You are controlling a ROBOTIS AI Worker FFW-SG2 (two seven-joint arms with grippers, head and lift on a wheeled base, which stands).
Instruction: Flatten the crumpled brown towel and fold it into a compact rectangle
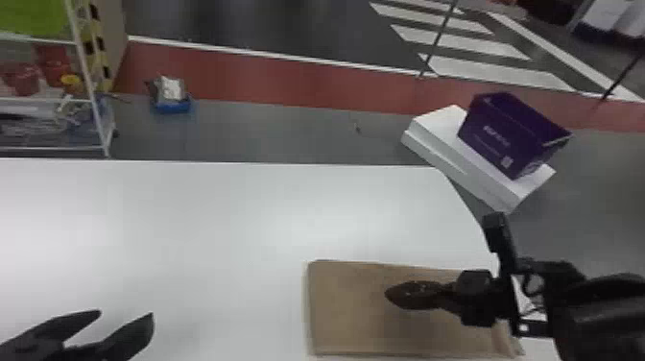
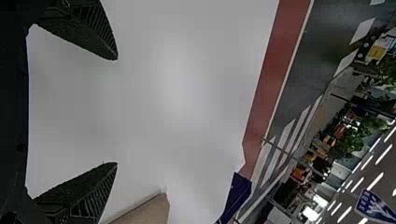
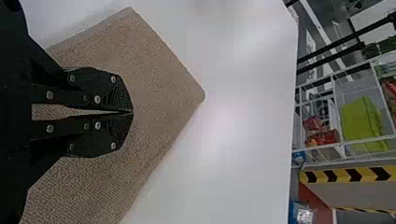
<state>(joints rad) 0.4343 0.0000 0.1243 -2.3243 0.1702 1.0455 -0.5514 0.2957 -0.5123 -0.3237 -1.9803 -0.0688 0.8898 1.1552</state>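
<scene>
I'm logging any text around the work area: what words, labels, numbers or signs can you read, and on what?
No text can be read with confidence.
Purple box: light print and a small pale patch, too blurred.
Blue sign: white marks, too small and blurred.
Yellow-and-black chevron strip: a pattern, no words.
Brown towel: no print on the visible surface.

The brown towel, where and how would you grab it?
I'd pinch the left edge of the towel, coming in low from the left with the open left gripper. It lies flat on the table, that edge straight and free, while the closed right gripper is over its middle.
</scene>
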